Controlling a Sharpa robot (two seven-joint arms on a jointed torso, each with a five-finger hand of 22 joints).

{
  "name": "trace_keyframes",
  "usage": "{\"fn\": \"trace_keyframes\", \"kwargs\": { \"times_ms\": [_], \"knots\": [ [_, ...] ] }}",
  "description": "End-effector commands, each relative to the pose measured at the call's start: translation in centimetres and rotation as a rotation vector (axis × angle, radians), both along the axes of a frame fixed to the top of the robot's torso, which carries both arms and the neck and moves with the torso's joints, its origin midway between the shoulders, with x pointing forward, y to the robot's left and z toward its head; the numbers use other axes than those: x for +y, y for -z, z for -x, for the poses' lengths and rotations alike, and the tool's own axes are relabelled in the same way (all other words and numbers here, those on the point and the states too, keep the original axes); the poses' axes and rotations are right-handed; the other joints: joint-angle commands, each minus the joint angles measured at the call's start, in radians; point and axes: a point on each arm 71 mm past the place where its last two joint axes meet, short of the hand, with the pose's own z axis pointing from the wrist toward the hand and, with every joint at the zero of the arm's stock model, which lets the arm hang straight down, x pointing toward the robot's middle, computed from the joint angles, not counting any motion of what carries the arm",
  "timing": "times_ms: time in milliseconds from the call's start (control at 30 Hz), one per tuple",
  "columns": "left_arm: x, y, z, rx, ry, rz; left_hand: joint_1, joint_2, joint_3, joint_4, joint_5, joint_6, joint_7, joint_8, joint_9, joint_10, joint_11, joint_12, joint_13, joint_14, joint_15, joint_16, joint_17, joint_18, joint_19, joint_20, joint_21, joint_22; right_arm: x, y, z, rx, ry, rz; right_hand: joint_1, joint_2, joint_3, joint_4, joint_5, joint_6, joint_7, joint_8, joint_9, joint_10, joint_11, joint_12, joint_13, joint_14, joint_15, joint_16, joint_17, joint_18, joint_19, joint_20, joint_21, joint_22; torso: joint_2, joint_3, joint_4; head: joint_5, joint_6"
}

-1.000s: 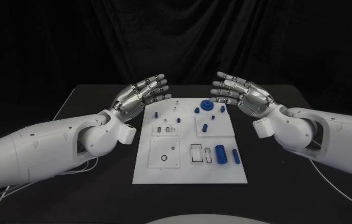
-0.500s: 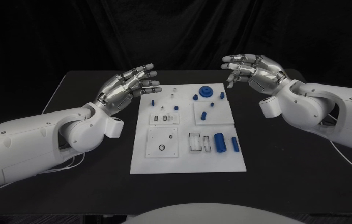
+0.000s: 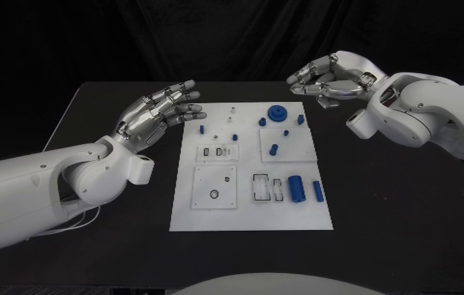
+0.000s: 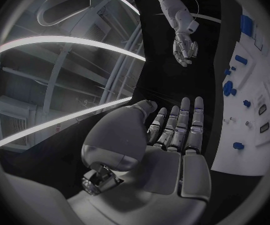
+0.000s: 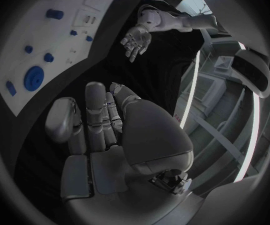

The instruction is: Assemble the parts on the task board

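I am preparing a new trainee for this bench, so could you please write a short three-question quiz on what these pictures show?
1. True or false: the left hand holds a blue part.
2. Which hand is raised near the far right corner of the white board? A) left hand B) right hand C) neither
3. Fill in: the large round blue gear lies near the board's ____ edge, far or near.

Key
1. False: it is open and holds nothing, beside the board's left edge.
2. B.
3. Far.
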Motion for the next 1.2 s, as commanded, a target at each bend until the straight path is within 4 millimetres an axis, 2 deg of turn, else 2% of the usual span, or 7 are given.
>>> {"fn": "trace_keyframes", "kwargs": {
  "times_ms": [33, 100, 233, 467, 533, 867, 1200],
  "knots": [
    [0.7, -2.1, 0.6, -0.232, -0.074, 0.147, -0.013, 0.001, 0.015, -0.002, 0.005, 0.009, 0.004, 0.005, 0.002, 0.014, 0.010, 0.018, 0.008, 0.018, 0.003, 0.032, 0.013, -0.013, 0.014, 0.003, 0.020, 0.010, 0.2, 0.0, -0.3, -0.113, 0.080, 0.302, 0.000, -0.019, 0.035, 0.019, -0.038, 0.026, 0.002, -0.017, 0.002, 0.026, -0.005, -0.013, 0.001, 0.064, -0.004, 0.126, 0.219, -0.026, 0.062, -0.002, 0.071, 0.133, 0.035, -0.0014, 0.0102, -0.007, 0.022],
    [0.8, -2.3, 0.7, -0.233, -0.071, 0.150, -0.016, 0.001, 0.022, -0.003, 0.005, 0.023, 0.009, 0.010, 0.004, 0.022, 0.016, 0.028, 0.011, 0.009, 0.007, 0.036, 0.015, -0.014, 0.011, 0.005, 0.024, 0.012, 0.5, -0.2, -0.3, -0.149, 0.087, 0.366, -0.007, -0.047, 0.066, 0.045, -0.053, 0.037, 0.000, -0.043, 0.003, 0.047, -0.008, -0.033, 0.000, 0.120, -0.007, 0.237, 0.437, -0.045, 0.110, -0.005, 0.121, 0.235, 0.046, -0.0033, 0.0147, -0.011, 0.031],
    [0.7, -2.6, 1.3, -0.235, -0.069, 0.158, -0.025, 0.000, 0.040, -0.004, 0.004, 0.033, 0.014, 0.016, 0.004, 0.018, 0.026, 0.042, 0.016, -0.042, 0.020, 0.021, 0.005, -0.023, -0.026, 0.008, 0.013, 0.009, 1.5, -0.8, -0.5, -0.268, 0.092, 0.529, -0.012, -0.074, 0.084, 0.064, -0.080, 0.037, -0.006, -0.065, 0.003, 0.054, -0.006, -0.054, -0.001, 0.123, -0.005, 0.251, 0.462, -0.048, 0.118, -0.004, 0.131, 0.254, 0.071, -0.0083, 0.0185, -0.023, 0.044],
    [1.3, -3.0, 2.2, -0.225, -0.095, 0.178, -0.046, 0.002, 0.061, 0.002, 0.000, 0.035, 0.012, 0.020, 0.004, 0.006, 0.031, 0.056, 0.019, -0.119, 0.024, -0.027, -0.019, -0.033, -0.111, 0.005, -0.036, -0.014, 3.3, -1.3, -0.6, -0.454, 0.092, 0.770, -0.021, -0.119, 0.100, 0.082, -0.130, 0.036, -0.038, -0.099, 0.005, 0.048, -0.001, -0.096, 0.000, 0.122, -0.001, 0.258, 0.480, -0.047, 0.115, 0.000, 0.133, 0.255, 0.089, -0.0118, 0.0222, -0.022, 0.055],
    [1.5, -3.0, 2.2, -0.217, -0.107, 0.185, -0.046, 0.002, 0.061, 0.002, 0.000, 0.035, 0.013, 0.020, 0.004, 0.006, 0.031, 0.056, 0.019, -0.120, 0.025, -0.028, -0.019, -0.033, -0.112, 0.005, -0.037, -0.014, 3.8, -1.4, -0.6, -0.500, 0.092, 0.823, -0.023, -0.124, 0.100, 0.085, -0.137, 0.036, -0.041, -0.103, 0.005, 0.047, -0.001, -0.100, 0.000, 0.121, -0.002, 0.258, 0.481, -0.047, 0.113, 0.001, 0.133, 0.254, 0.103, -0.0151, 0.0243, -0.024, 0.067],
    [1.6, -3.1, 2.5, -0.204, -0.117, 0.206, -0.050, 0.005, 0.067, 0.005, 0.002, 0.041, 0.014, 0.024, 0.005, 0.005, 0.033, 0.060, 0.020, -0.131, 0.026, -0.037, -0.024, -0.032, -0.118, 0.008, -0.042, -0.017, 5.4, -1.6, -0.5, -0.622, 0.077, 0.918, -0.020, -0.137, 0.103, 0.087, -0.143, 0.026, -0.065, -0.127, 0.007, 0.035, -0.003, -0.121, 0.002, 0.116, -0.017, 0.252, 0.478, -0.044, 0.106, -0.011, 0.128, 0.246, 0.135, -0.0262, 0.0332, -0.028, 0.088],
    [2.0, -3.1, 2.5, -0.200, -0.126, 0.202, -0.051, 0.006, 0.070, 0.006, 0.004, 0.049, 0.016, 0.027, 0.006, 0.007, 0.035, 0.064, 0.021, -0.135, 0.027, -0.040, -0.026, -0.031, -0.119, 0.010, -0.044, -0.018, 6.2, -1.4, -0.7, -0.643, 0.056, 0.926, -0.035, -0.141, 0.098, 0.100, -0.164, 0.025, -0.061, -0.139, 0.009, 0.047, -0.008, -0.120, 0.007, 0.114, -0.018, 0.249, 0.478, -0.044, 0.103, -0.014, 0.127, 0.244, 0.144, -0.0279, 0.0445, -0.036, 0.089]
  ]
}}
